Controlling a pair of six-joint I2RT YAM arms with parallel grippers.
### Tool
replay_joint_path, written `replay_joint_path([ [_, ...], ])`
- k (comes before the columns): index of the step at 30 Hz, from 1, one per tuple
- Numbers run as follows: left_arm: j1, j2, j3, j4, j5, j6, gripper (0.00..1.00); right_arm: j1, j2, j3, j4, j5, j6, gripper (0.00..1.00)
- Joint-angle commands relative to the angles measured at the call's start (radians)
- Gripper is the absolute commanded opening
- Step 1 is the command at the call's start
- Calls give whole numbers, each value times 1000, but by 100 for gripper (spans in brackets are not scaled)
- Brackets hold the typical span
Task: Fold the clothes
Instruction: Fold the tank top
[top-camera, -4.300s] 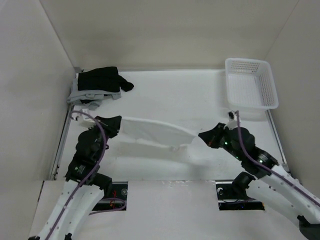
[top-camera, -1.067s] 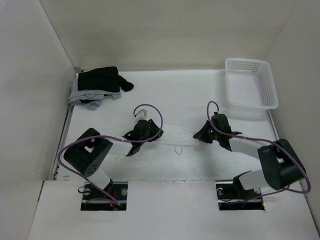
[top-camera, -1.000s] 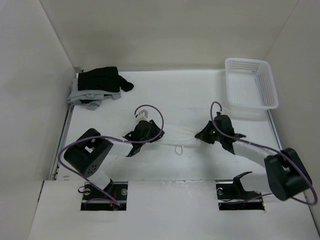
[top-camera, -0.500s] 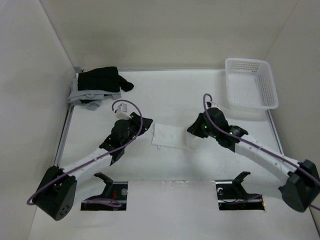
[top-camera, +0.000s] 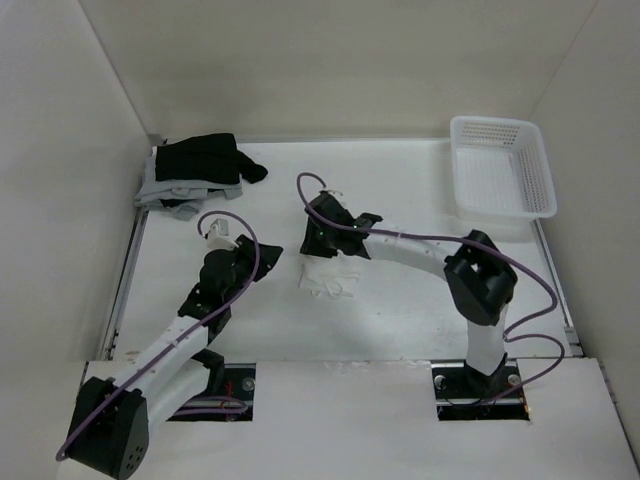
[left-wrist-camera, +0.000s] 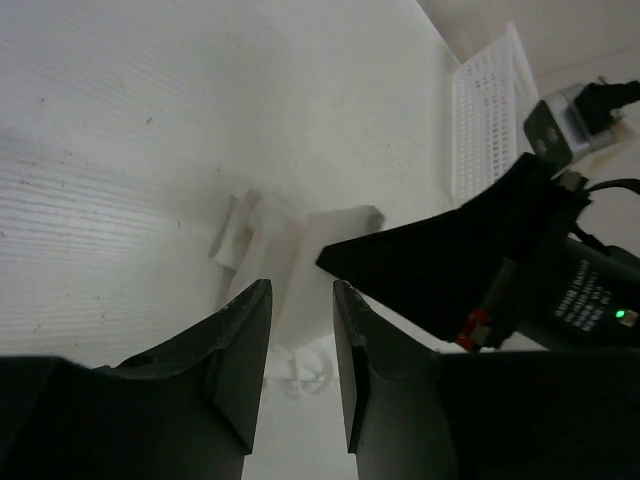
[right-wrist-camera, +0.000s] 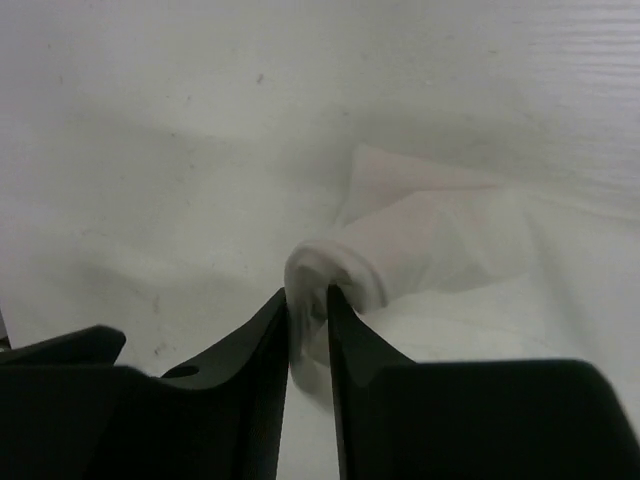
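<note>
Right wrist cam: what's the right hand (right-wrist-camera: 308, 296) doing?

Narrow gap between its tips, blurred fold of the clothes (right-wrist-camera: 440, 240) sitting in that gap. Can't tell if it's pinched or loose.

And the left hand (left-wrist-camera: 300, 295)?

Apart, nothing between, near the cloth's left edge, not touching. Clothes are a small bunched white wad mid-way across the table (top-camera: 420, 200), under the right hand. Black garment (top-camera: 205, 158) on a grey garment (top-camera: 160, 195) in the far-left corner, basket (top-camera: 500, 121) far right, both well apart from it.
</note>
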Motion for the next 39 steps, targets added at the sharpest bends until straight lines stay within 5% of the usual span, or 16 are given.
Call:
replay_joint_path([
  [1,40,-51,-16,-12,50,10,30,46,67,89,-13,-13,23,37],
  [5,71,-88,-16,-50,59,14,30,73,13,47,31,-1,31,53],
  [10,26,-52,16,-39,33,20,30,74,-231,-146,158,7,21,52],
  [11,3,-23,28,-27,21,22,31,74,-283,-198,195,10,17,46],
  [14,-95,86,68,34,-28,22,31,34,-378,-335,272,4,4,8],
  [18,-208,183,110,65,-81,34,27,30,-506,-510,315,51,-46,0],
  [20,-250,160,96,59,-108,49,30,43,-604,-609,335,131,-60,7],
  [23,-310,81,62,22,-160,83,42,62,-778,-775,332,209,-55,36],
  [26,-395,11,61,-70,-220,128,53,63,-934,-904,320,220,-51,53],
  [33,-599,80,113,-136,-323,116,63,19,-1142,-1013,257,228,-38,61],
  [39,-638,67,93,-144,-328,36,66,19,-1178,-1044,249,229,-34,63],
])
